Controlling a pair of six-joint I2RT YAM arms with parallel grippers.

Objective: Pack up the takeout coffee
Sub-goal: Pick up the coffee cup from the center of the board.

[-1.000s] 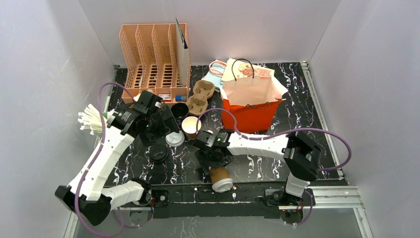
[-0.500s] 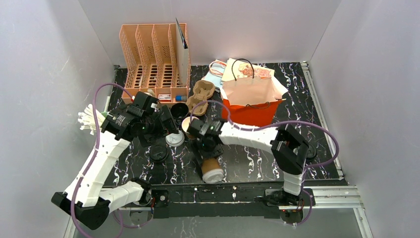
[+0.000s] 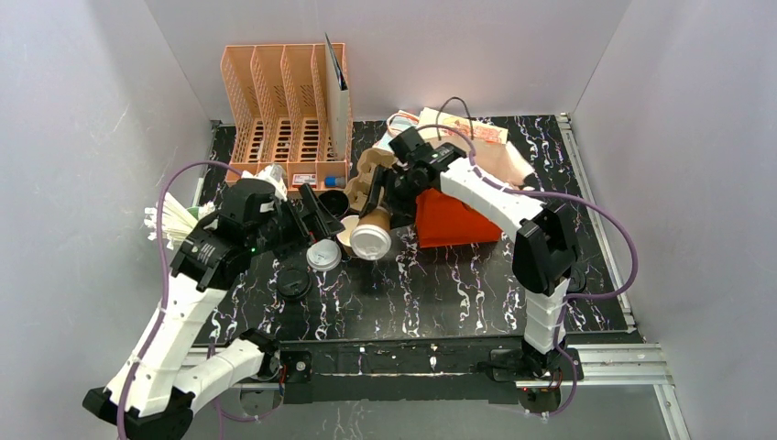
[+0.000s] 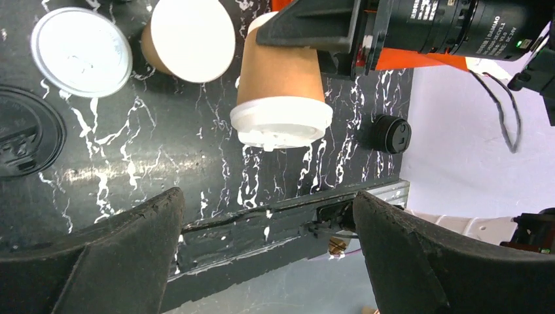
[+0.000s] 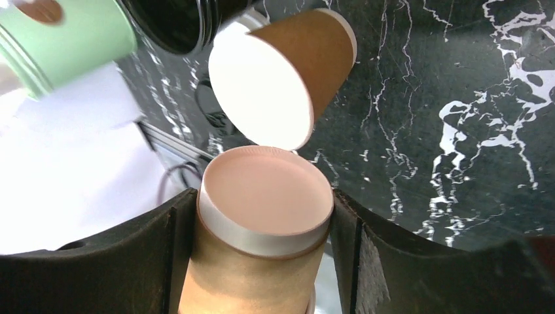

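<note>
The takeout coffee (image 3: 371, 236) is a brown kraft cup with a white lid. My right gripper (image 3: 396, 197) is shut on it and holds it tilted in the air, lid toward the front, beside the red bag (image 3: 458, 220). In the right wrist view the cup's base (image 5: 265, 216) sits between the pads (image 5: 177, 248). In the left wrist view the lidded cup (image 4: 281, 85) hangs above the table. My left gripper (image 3: 316, 215) is open and empty, left of the cup; its fingers (image 4: 98, 255) are spread wide.
A second open kraft cup (image 3: 346, 235) stands just left of the held one. A white lid (image 3: 322, 256), a black lid (image 3: 293, 282), a black cup (image 3: 332, 203) and a cardboard cup carrier (image 3: 371, 179) lie around. An orange organizer (image 3: 284, 110) stands at the back left.
My right gripper has lifted the lidded cup from the near table edge and carried it back toward the bag and carrier. My left arm has drawn back a little.
</note>
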